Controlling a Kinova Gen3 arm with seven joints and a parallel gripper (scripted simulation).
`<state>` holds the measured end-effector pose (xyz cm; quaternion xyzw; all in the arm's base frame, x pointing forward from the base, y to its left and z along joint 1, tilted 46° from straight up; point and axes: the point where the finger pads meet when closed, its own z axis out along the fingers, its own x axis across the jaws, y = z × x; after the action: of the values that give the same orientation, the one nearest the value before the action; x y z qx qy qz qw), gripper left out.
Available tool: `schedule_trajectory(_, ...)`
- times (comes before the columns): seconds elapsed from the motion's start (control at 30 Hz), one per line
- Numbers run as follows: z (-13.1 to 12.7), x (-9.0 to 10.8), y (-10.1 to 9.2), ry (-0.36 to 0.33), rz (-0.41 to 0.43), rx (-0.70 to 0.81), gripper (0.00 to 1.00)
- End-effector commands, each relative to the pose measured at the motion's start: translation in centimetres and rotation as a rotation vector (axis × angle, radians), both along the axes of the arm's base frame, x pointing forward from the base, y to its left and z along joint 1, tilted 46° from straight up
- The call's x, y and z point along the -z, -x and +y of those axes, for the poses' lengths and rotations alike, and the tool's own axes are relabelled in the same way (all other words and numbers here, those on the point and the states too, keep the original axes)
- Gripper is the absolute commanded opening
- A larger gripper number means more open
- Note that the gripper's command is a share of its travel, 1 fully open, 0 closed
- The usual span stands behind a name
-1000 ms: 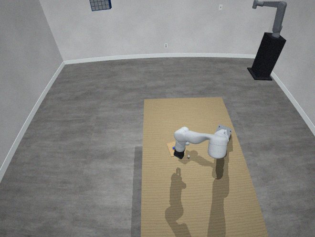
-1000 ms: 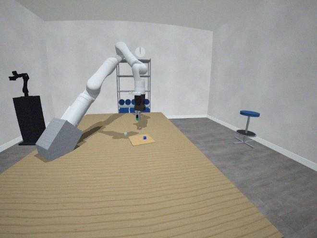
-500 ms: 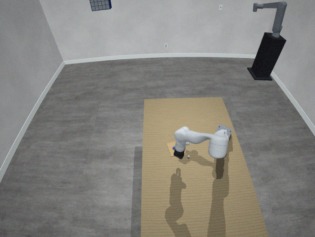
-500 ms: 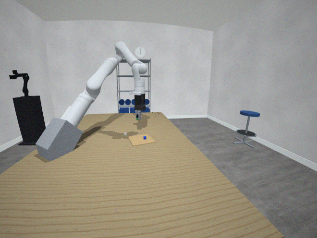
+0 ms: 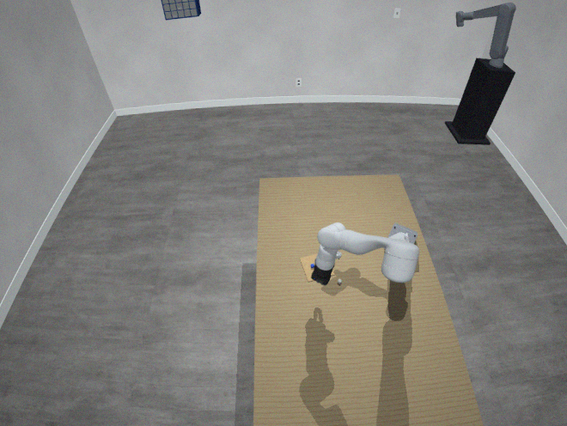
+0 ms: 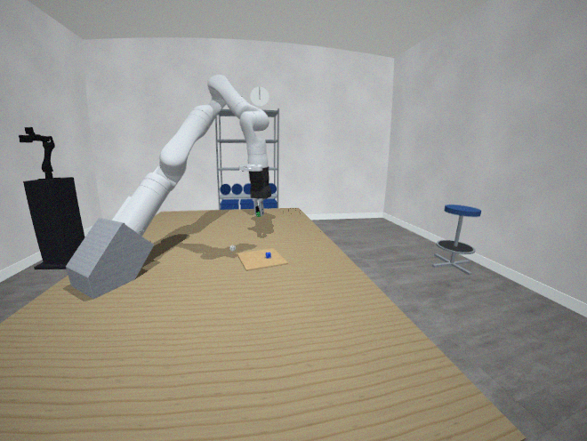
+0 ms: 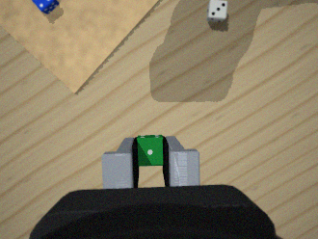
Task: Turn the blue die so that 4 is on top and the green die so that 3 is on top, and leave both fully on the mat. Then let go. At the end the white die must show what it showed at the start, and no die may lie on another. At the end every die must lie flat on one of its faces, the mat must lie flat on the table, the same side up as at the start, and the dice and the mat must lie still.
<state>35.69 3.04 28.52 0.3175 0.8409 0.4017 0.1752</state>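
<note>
Green, pipped and cube-shaped, the die (image 6: 258,214) (image 7: 150,152) sits pinched between the grey jaws (image 6: 258,208), low in the wrist frame, lifted off the worktop (image 5: 293,206) (image 6: 237,341) (image 7: 270,145), presumably for turning; the blue plastic-looking die (image 5: 312,265) (image 6: 268,254) (image 7: 45,5) waits upper left on the tan mat (image 5: 307,272) (image 6: 253,263) (image 7: 72,63).

The tabletop (image 5: 348,201) (image 6: 293,341) (image 7: 270,159) looks like pale wood with dark grain lines. On it, the mat (image 5: 309,273) (image 6: 253,261) (image 7: 63,53) looks matt and mottled, like cork. Above it, the arm (image 5: 362,241) (image 6: 187,130) has a smooth, softly glossy white shell. Beyond its far end, the shelf rack (image 6: 278,156) looks like grey metal.
</note>
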Motion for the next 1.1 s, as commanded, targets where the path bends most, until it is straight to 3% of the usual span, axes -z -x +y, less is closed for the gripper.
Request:
schedule_trajectory(0.0,-0.7,-1.2,0.1,-0.008,-0.043,0.008,0.34)
schedule_trajectory(0.13,-1.0,-1.9,0.1,-0.014,-0.079,0.005,0.34)
schedule_trajectory(0.63,-5.2,-7.1,1.1,-0.122,-0.386,0.012,0.34)
schedule_trajectory(0.73,-5.6,-7.2,1.2,-0.134,-0.405,0.014,0.34)
schedule_trajectory(1.07,-8.5,-6.7,1.5,-0.276,-0.561,0.047,0.34)
